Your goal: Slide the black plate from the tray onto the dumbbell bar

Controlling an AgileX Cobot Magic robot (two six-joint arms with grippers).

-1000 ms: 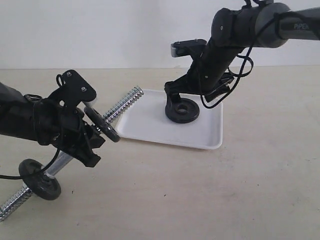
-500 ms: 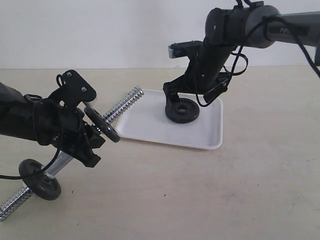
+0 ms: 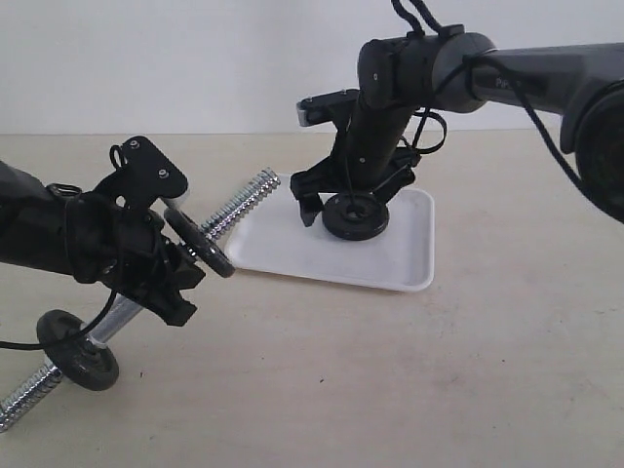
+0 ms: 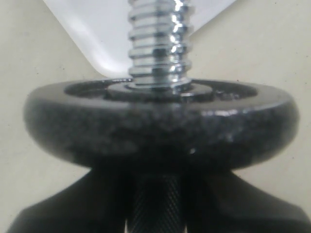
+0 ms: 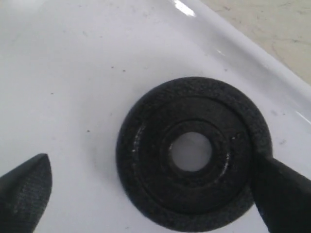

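- Table (image 3: 507, 370): beige, with the tray resting on it.
- Tray (image 3: 292, 234): white, lying flat, with one corner just beside the bar's far threaded end.
- Bar (image 3: 239, 205): chrome, slanting across the left side.
- Left gripper (image 3: 174, 283): clamped on the bar, just below its upper plate.
- Right gripper (image 3: 343, 207): spread wide over the tray. One fingertip is at the plate's rim and the other is apart from it.
- Plate (image 3: 359, 226): lies flat in the tray, hole up, not gripped.
- Second plate (image 3: 200, 244): on the bar, just above the left gripper.
- Third plate (image 3: 78, 349): on the bar, below the left gripper.

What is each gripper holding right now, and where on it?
The left gripper clamps the dumbbell bar just below its upper plate. The right gripper, open over the black plate, holds nothing.
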